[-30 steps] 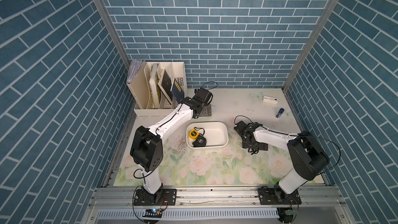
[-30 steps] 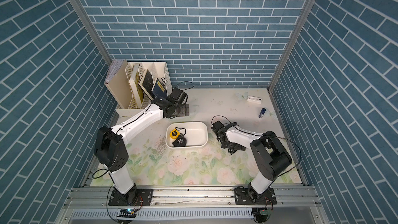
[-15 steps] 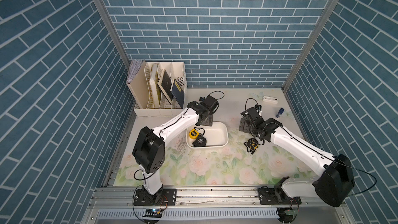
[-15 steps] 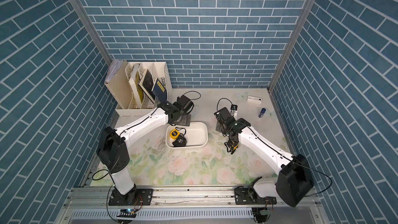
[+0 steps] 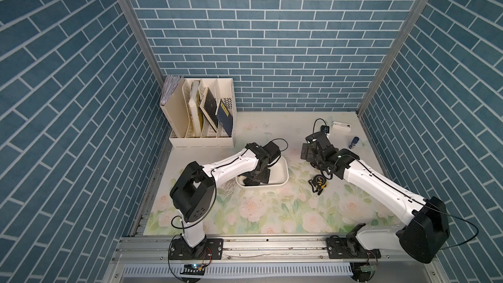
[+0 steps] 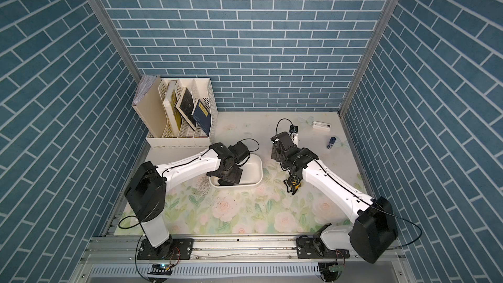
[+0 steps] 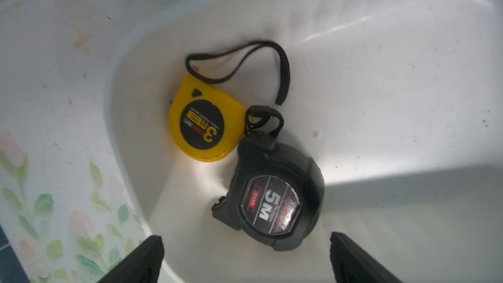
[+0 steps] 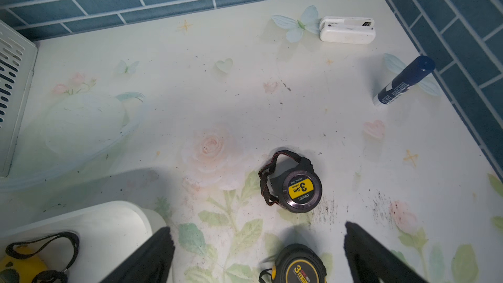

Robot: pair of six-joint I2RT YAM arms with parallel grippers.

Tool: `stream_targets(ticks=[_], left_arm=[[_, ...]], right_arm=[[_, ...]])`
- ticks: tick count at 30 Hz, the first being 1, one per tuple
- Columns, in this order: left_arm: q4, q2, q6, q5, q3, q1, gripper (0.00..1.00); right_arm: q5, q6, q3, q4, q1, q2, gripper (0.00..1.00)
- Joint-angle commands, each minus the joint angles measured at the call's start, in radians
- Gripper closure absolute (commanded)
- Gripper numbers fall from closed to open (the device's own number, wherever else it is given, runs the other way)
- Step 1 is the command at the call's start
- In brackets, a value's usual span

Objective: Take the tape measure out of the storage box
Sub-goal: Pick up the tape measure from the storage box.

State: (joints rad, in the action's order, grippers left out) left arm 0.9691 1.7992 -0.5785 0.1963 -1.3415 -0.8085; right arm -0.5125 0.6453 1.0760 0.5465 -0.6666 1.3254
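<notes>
Left hand (image 7: 245, 236), jaws apart and empty, hovers over the storage box (image 7: 381, 63), where a black tape measure (image 7: 275, 200) and a yellow tape measure (image 7: 201, 126) lie side by side. Right hand (image 8: 257, 227), also apart, hangs outside the box above the worktop (image 8: 245, 91).
</notes>
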Motion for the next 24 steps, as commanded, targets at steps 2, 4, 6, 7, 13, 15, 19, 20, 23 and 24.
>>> stream_targets(ticks=[2, 4, 6, 7, 13, 15, 19, 20, 23, 24], left_arm=[[-0.109, -0.025, 0.040, -0.104, 0.036, -0.002, 0.00], [-0.119, -0.008, 0.049, -0.109, 0.037, -0.001, 0.00], [-0.134, -0.002, 0.057, -0.113, 0.046, -0.001, 0.00], [-0.141, 0.002, 0.060, -0.111, 0.051, -0.001, 0.00], [-0.168, 0.027, 0.071, -0.111, 0.065, 0.000, 0.00], [-0.174, 0.035, 0.074, -0.101, 0.063, 0.002, 0.00], [-0.178, 0.052, 0.074, -0.076, 0.050, 0.018, 0.00], [-0.180, 0.055, 0.074, -0.073, 0.049, 0.021, 0.00], [-0.182, 0.068, 0.084, -0.063, 0.044, 0.032, 0.00], [-0.180, 0.071, 0.090, -0.057, 0.044, 0.035, 0.00]], right_arm=[[-0.024, -0.035, -0.027, -0.015, -0.002, -0.021, 0.00], [-0.027, -0.036, -0.031, -0.013, -0.001, -0.026, 0.00], [-0.028, -0.036, -0.036, -0.014, -0.001, -0.031, 0.00], [-0.028, -0.036, -0.040, -0.016, 0.001, -0.034, 0.00], [-0.023, -0.035, -0.044, -0.017, 0.002, -0.031, 0.00], [-0.021, -0.035, -0.043, -0.018, 0.003, -0.027, 0.00], [-0.012, -0.035, -0.040, -0.019, 0.004, -0.016, 0.00], [-0.011, -0.035, -0.039, -0.020, 0.004, -0.014, 0.00], [-0.007, -0.036, -0.037, -0.020, 0.004, -0.006, 0.00], [-0.007, -0.036, -0.036, -0.018, 0.006, -0.003, 0.00]])
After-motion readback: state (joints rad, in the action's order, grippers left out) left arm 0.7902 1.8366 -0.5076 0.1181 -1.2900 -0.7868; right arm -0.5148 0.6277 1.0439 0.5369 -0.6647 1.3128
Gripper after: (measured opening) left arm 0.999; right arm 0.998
